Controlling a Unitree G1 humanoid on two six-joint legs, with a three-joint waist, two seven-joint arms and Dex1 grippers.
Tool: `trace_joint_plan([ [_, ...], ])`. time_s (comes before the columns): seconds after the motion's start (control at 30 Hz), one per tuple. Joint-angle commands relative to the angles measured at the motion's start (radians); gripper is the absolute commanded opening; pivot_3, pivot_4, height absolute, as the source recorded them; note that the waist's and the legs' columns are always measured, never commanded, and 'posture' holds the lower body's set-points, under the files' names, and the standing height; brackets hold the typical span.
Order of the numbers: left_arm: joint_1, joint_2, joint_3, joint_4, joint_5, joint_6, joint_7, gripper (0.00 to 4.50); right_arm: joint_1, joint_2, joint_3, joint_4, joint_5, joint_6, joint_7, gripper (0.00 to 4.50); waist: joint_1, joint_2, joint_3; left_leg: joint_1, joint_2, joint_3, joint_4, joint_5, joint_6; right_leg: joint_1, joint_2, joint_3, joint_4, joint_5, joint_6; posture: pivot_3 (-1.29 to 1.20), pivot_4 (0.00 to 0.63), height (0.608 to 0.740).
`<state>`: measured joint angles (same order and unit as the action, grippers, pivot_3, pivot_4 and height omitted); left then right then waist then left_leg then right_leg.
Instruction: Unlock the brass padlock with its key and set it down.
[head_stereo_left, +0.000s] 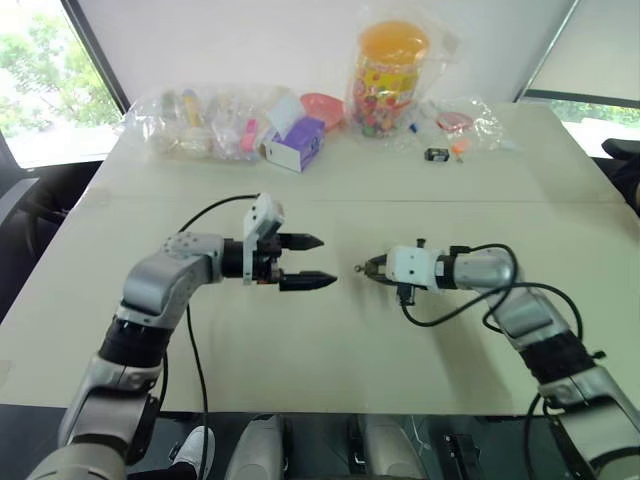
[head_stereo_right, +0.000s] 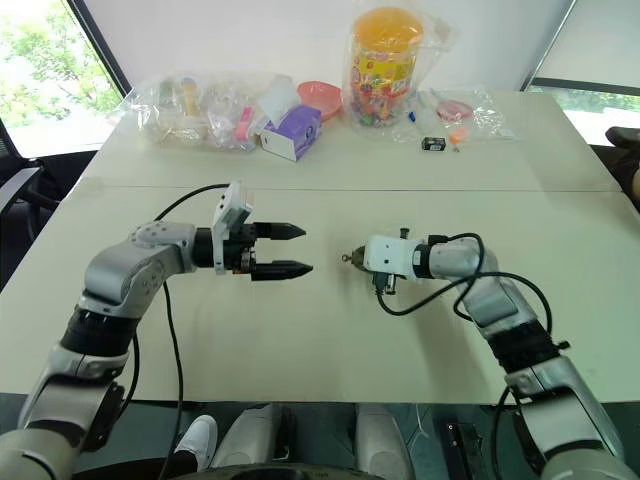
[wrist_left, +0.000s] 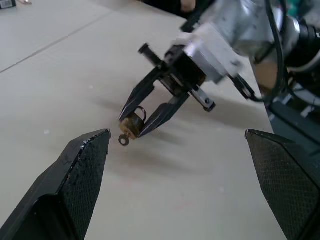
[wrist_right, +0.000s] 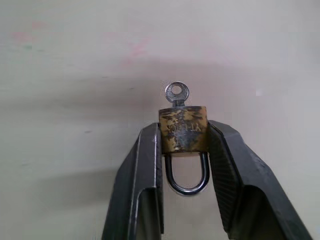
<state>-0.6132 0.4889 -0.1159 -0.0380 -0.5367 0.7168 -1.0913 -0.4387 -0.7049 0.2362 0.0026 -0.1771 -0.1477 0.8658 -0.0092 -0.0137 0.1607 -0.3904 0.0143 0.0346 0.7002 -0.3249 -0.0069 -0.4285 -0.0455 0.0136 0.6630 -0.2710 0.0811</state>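
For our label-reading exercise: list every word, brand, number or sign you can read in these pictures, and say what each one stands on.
Padlock, held between the right gripper's fingers: stamped lettering across the brass body, too worn to read.
Orange-lidded jar in a bag at the table's far edge: colourful print, too small to read.
Purple-and-white box: print too small to read.
No text can be read anywhere.

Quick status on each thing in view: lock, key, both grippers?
Padlock: held off the table, shackle seated in the body.
Key: in the keyhole, sticking out.
Right gripper: shut on padlock.
Left gripper: open, holding nothing, facing the padlock.
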Motion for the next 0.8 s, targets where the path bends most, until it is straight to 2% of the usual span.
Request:
trace_joint_plan([
  [0.03,-0.043,-0.022,0.028,0.028,-0.032,0.003,-0.003,4.5,0.041,-0.021,-0.078,-0.259,-0.041,-0.067,-0.078,0.69,-0.003,0.0,0.0,0.0,0.0,0.0,0.0,0.0,0.0,0.0,0.0,0.0,0.0,0.0,0.0,0.0,0.15,0.735],
  [0.13,-0.065,-0.03,0.029,0.065,-0.035,0.002,-0.016,4.5,0.083,-0.029,-0.087,-0.358,-0.089,-0.081,-0.108,0.69,-0.004,0.0,0.0,0.001,0.001,0.0,0.0,0.0,-0.001,0.0,0.001,0.0,0.0,0.0,0.0,0.0,0.15,0.735],
  [0.33,-0.103,-0.046,0.028,0.114,-0.043,-0.001,-0.043,4.5,0.086,-0.011,-0.077,-0.423,-0.118,-0.03,-0.115,0.69,-0.002,0.0,0.0,0.001,0.0,0.0,0.0,0.001,-0.001,0.0,0.002,0.0,0.001,0.0,0.0,0.0,0.15,0.735],
  [0.37,-0.106,-0.049,0.029,0.117,-0.044,0.0,-0.045,3.96,0.085,-0.009,-0.075,-0.429,-0.121,-0.024,-0.116,0.69,-0.001,0.0,0.0,0.001,0.0,0.0,0.0,0.001,-0.001,0.0,0.002,0.0,0.0,0.0,0.0,0.0,0.15,0.735],
  [0.4,-0.11,-0.051,0.029,0.122,-0.045,-0.002,-0.051,3.77,0.081,-0.007,-0.073,-0.429,-0.122,-0.018,-0.116,0.69,-0.001,0.0,0.0,0.001,0.0,0.0,0.0,0.001,-0.001,0.0,0.002,0.0,0.0,0.0,0.0,0.0,0.15,0.735],
  [0.57,-0.109,-0.049,0.01,0.112,-0.03,-0.003,-0.059,1.18,0.062,-0.004,-0.067,-0.431,-0.122,-0.008,-0.11,0.69,-0.002,0.0,0.0,0.001,0.0,0.0,0.0,0.001,-0.001,0.0,0.002,0.0,0.0,0.0,0.0,0.0,0.15,0.735],
  [0.8,-0.106,-0.053,-0.007,0.109,-0.021,-0.004,-0.062,1.18,0.04,0.001,-0.057,-0.423,-0.121,-0.005,-0.106,0.69,-0.002,0.0,0.0,0.001,0.0,0.0,0.0,0.001,-0.001,0.0,0.002,0.0,0.0,0.0,0.0,0.0,0.15,0.735],
])
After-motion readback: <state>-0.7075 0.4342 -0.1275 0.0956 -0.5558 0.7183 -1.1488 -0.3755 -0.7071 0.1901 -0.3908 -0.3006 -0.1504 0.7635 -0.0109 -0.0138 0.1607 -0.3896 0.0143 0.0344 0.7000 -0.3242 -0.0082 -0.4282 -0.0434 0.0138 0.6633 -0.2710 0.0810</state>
